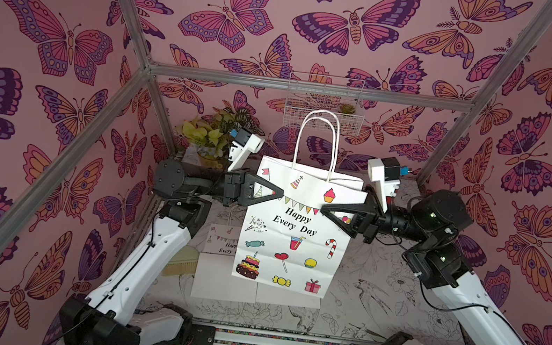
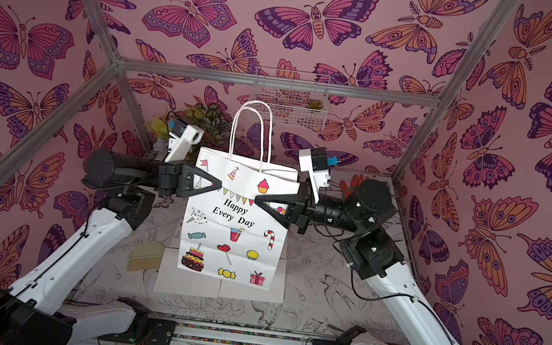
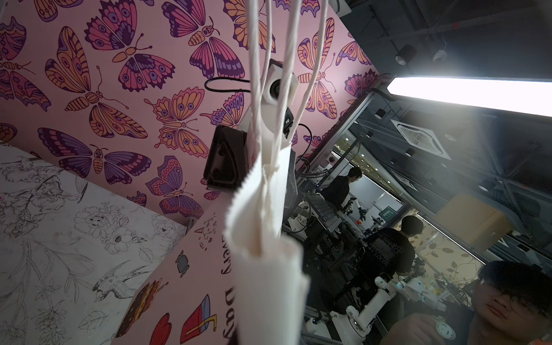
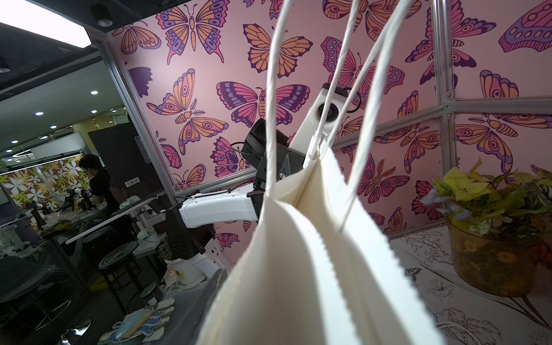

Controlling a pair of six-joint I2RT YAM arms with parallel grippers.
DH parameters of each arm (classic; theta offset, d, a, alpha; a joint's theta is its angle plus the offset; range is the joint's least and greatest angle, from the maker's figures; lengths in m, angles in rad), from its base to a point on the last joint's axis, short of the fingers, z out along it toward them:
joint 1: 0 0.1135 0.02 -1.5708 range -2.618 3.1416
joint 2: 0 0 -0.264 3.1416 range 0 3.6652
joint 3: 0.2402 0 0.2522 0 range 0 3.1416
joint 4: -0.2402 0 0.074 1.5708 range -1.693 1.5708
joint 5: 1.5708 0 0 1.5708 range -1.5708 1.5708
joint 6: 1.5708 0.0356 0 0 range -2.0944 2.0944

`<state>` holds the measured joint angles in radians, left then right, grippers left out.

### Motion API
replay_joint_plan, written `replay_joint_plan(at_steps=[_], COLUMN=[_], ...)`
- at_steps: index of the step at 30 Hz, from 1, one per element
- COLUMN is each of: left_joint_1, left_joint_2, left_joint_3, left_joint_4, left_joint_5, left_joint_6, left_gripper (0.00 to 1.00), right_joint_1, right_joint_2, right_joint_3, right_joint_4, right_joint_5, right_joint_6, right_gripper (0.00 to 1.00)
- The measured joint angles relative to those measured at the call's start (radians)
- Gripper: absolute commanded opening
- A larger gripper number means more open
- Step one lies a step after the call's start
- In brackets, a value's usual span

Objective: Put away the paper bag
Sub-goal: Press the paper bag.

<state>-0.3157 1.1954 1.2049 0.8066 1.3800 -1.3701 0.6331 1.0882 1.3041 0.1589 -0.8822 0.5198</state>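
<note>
Paper bag [image 1: 290,241] held aloft above the floral-printed table [image 1: 378,297].
Left gripper [image 1: 279,193] pinches its left edge tight; right gripper [image 1: 323,210] lies across the right edge, and whether it grips cannot be told. White matte paper, party prints, twisted cord handles [image 1: 316,138] upright. Wrist views alone show the zigzag-cut mouth [image 4: 343,257].

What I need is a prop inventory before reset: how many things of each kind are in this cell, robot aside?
Paper bags: 2, one held up, one lying flat
Plants: 2, a potted plant and a small succulent
Wire basket: 1
Brush: 1
Glove: 1
Total: 7
White sheets under the bags left out: count unclear.
</note>
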Motion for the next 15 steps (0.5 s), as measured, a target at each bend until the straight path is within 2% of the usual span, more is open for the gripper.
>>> replay_joint_plan(at_steps=[3,9,11,12,15], left_joint_1=[-0.009,-0.018,-0.019,-0.018,-0.019], left_joint_2=[0.000,0.000,0.000,0.000,-0.001], left_joint_3=[0.000,0.000,0.000,0.000,-0.001], left_joint_4=[0.001,0.000,0.001,0.000,-0.006], left_joint_5=[-0.007,-0.011,-0.011,-0.013,-0.022], left_joint_6=[0.000,0.001,0.005,0.005,0.016], left_gripper=[0.00,0.05,0.12,0.15,0.35], right_joint_1=[0.006,0.009,0.011,0.012,0.013], right_joint_2=[-0.012,-0.016,-0.016,-0.016,-0.016], right_joint_3=[-0.002,-0.004,-0.004,-0.004,-0.004], right_joint_4=[0.006,0.007,0.007,0.006,-0.001], right_joint_5=[0.013,0.035,0.037,0.038,0.048], right_joint_6=[-0.001,-0.010,-0.013,-0.012,-0.022], right_gripper=[0.36,0.08,0.00,0.00,0.00])
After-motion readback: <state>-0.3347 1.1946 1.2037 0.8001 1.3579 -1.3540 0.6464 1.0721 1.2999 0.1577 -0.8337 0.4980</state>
